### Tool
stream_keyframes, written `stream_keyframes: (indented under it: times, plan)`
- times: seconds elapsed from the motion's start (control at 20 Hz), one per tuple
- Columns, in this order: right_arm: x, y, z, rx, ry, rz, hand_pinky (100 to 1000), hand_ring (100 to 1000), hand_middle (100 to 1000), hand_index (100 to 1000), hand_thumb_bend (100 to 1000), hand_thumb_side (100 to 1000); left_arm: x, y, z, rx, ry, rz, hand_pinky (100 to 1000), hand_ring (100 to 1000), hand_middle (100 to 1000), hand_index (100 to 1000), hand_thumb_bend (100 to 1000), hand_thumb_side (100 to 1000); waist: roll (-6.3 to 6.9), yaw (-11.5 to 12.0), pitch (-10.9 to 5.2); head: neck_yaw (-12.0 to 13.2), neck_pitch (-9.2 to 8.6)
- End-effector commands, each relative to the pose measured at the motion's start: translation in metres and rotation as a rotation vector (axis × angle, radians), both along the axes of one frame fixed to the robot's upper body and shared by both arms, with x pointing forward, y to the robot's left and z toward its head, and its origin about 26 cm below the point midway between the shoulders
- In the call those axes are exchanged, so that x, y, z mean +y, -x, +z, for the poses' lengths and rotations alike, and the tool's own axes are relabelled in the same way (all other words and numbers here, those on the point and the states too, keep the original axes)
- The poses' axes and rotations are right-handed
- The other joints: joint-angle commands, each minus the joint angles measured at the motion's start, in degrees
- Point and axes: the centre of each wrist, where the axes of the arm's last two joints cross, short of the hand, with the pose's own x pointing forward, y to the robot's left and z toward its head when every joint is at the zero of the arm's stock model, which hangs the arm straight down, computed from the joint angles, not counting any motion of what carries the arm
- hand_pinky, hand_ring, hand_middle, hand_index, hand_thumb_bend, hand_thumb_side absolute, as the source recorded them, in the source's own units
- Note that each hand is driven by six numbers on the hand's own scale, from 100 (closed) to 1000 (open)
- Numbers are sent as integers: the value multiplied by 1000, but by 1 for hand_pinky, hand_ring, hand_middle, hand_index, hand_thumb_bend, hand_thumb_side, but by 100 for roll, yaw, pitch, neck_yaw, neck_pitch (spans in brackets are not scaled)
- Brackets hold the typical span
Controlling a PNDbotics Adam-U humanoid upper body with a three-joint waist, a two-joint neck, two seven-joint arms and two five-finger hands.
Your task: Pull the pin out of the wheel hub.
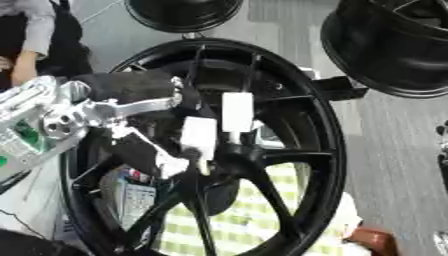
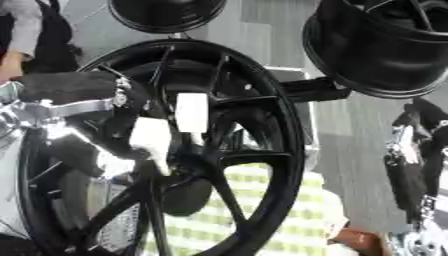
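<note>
A large black spoked wheel hub (image 1: 306, 130) lies flat, face up, and fills the middle of the view. My left hand (image 1: 131, 107), silver and black, reaches in from the left to the hub's centre (image 1: 229, 150). Its fingers hold a pin there, a white block with a short pale stem. Another white block (image 1: 237, 111) lies against the spokes just above. My right hand (image 2: 409, 155) hangs at the right edge, away from the hub, dark and hard to make out.
Two more black wheels are close by, one at the top (image 1: 184, 12) and one at the upper right (image 1: 394, 45). A black bracket (image 1: 341, 87) meets the hub's right rim. Green-checked cloth (image 1: 245, 220) shows through the spokes. A person (image 1: 35, 35) is at the upper left.
</note>
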Motion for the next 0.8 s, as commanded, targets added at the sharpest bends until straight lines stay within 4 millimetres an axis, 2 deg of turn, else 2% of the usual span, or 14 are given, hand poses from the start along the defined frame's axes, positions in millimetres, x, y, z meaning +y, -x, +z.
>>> stream_keyframes:
  times: [0.05,0.45,0.6,0.8]
  plan:
    - [-1,1,6,-22,2,1,685,812,699,791,100,648,10,1,15,-70,46,9,472,349,305,429,100,246,12,3,-122,-30,-81]
    - [-5,2,5,-23,14,-14,686,812,699,790,100,644,49,2,60,-221,269,43,479,333,292,422,100,262,35,60,-150,-122,-67]
    - [-7,2,6,-28,21,-26,687,812,699,790,100,642,70,5,74,-271,361,90,484,332,291,424,100,273,26,94,-151,-153,-71]
    - [-10,2,7,-38,27,-41,688,811,698,790,100,641,104,10,82,-334,475,218,490,330,290,427,100,286,-3,143,-138,-207,-91]
